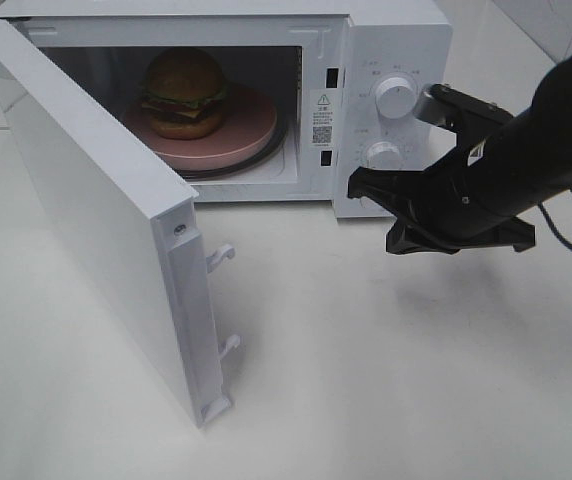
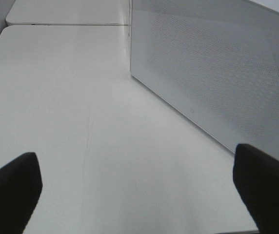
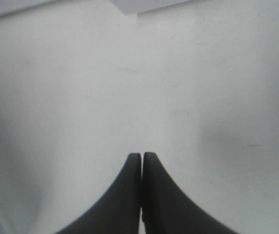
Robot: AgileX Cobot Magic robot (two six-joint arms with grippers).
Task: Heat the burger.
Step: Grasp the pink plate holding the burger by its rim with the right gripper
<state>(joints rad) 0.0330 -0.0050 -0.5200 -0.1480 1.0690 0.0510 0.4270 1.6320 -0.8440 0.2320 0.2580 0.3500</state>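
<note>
Exterior high: white tabletop (image 1: 386,380), right end effector (image 3: 142,158) pinched together, left end effector (image 2: 134,158) spread wide.

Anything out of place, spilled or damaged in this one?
Nothing stands out. The burger sits upright and intact on the pink plate inside the microwave, with no spill around it. The door stands wide open, which simply means heating has not started. The right gripper is shut and holds nothing.

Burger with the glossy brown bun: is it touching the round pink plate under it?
Touching. Exterior high view shows the burger sitting flat on the pink plate inside the open white microwave.
</note>
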